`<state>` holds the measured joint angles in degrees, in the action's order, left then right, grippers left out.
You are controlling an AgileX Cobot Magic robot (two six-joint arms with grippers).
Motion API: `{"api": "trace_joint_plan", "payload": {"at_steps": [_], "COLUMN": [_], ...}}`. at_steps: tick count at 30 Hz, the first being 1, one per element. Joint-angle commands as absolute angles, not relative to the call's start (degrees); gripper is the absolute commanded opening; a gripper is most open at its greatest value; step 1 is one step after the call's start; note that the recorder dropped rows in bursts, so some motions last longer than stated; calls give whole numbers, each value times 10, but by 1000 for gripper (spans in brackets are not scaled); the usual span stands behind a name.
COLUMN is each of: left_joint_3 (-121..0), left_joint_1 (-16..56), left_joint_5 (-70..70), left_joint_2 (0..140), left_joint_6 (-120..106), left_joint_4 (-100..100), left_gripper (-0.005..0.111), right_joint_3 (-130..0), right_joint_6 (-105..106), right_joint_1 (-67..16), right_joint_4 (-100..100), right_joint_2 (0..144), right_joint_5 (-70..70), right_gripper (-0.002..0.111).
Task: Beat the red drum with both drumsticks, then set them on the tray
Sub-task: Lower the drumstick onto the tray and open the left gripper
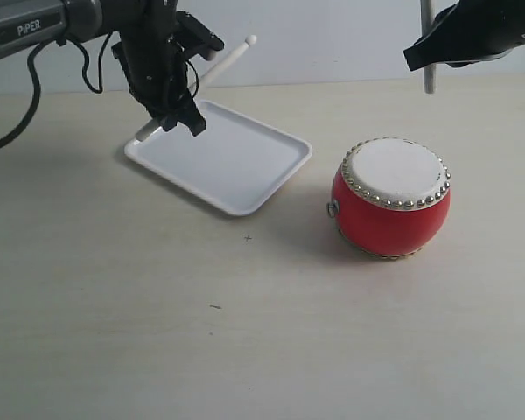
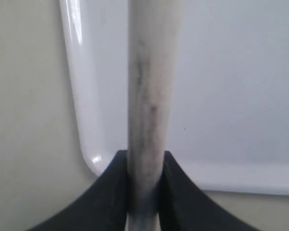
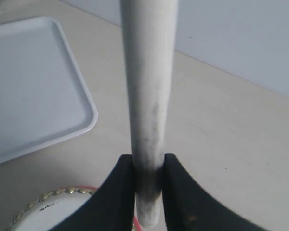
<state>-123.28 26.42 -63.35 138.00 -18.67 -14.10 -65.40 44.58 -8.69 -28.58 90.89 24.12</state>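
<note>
The red drum [image 1: 390, 199] with its white studded skin stands right of centre on the table; its rim [image 3: 53, 196] shows below the right jaws. The white tray [image 1: 232, 162] lies left of it. My left gripper [image 1: 177, 118] hangs over the tray's far-left corner, shut on a pale drumstick [image 1: 223, 66] that slants up to the right, its lower end near the tray rim. In the left wrist view that drumstick [image 2: 148, 96] runs out over the tray [image 2: 231, 96]. My right gripper [image 3: 148, 166], high above and behind the drum, is shut on the other drumstick [image 3: 148, 77], seen upright [image 1: 428, 52].
The pale wooden table [image 1: 157, 332] stretches wide in front of the tray and drum. A light wall [image 1: 332, 35] stands at the back. The left arm's cables [image 1: 35, 96] hang at the far left.
</note>
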Motion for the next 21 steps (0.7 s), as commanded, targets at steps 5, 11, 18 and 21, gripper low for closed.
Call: {"api": "trace_joint_plan", "payload": {"at_steps": [5, 11, 18, 21], "left_joint_3": [-1245, -1245, -1245, -1245], "left_joint_1": [263, 263, 263, 263], "left_joint_5": [-595, -557, -479, -456], "left_joint_2": [1394, 1395, 1410, 1427], "left_joint_6": [-451, -620, -746, -773], "left_joint_4": [-202, -202, -213, -239], "left_gripper": [0, 0, 0, 0], "right_joint_3": [-658, -658, -658, -658], "right_joint_6": [453, 453, 453, 454], "right_joint_1": [-83, -83, -83, -83], "right_joint_4": [-290, -290, -290, -290], "right_joint_2": [909, 909, 909, 909], "right_joint_5": [241, 241, 241, 239], "right_gripper": [0, 0, 0, 0]}}
